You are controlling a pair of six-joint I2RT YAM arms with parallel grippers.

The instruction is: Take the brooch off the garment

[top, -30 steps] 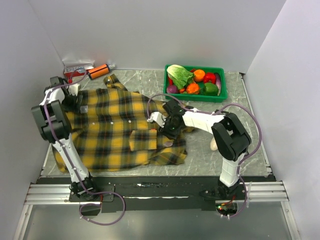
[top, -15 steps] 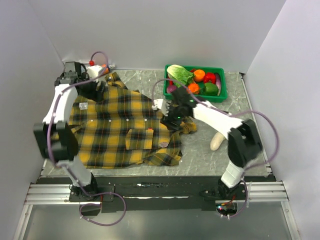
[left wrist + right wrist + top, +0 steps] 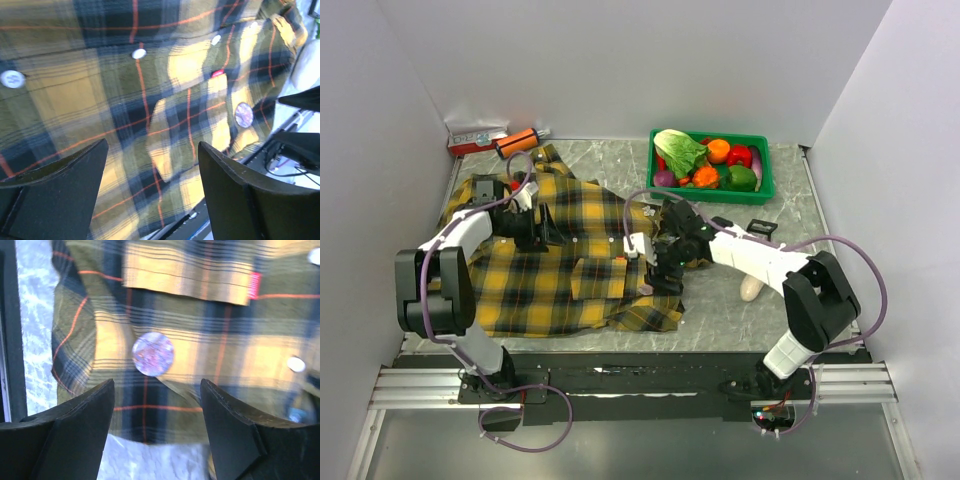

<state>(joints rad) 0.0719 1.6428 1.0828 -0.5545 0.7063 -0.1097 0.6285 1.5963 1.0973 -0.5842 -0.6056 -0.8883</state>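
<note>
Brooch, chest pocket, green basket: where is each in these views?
brooch (image 3: 153,354), right wrist view, centre of its round face.
chest pocket (image 3: 598,281), top external view, middle of the pocket panel.
green basket (image 3: 712,197), top external view, its near wall.

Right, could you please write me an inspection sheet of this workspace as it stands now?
Surface: grey marbled table, its left part covered by the garment.
Job's things: garment spread out, rumpled at its right edge; brooch sitting on the fabric near the chest pocket.
Clutter: green basket of vegetables at the back, just right of centre; orange-handled item and red-white box far left; pale object by the right arm.
Hands: left hand open over the shirt front, holding nothing; right hand open just over the brooch, not gripping it.
Cables: purple cables run along both arms and loop at the left base.
Surroundings: white walls on three sides; metal rail at the near edge.
</note>
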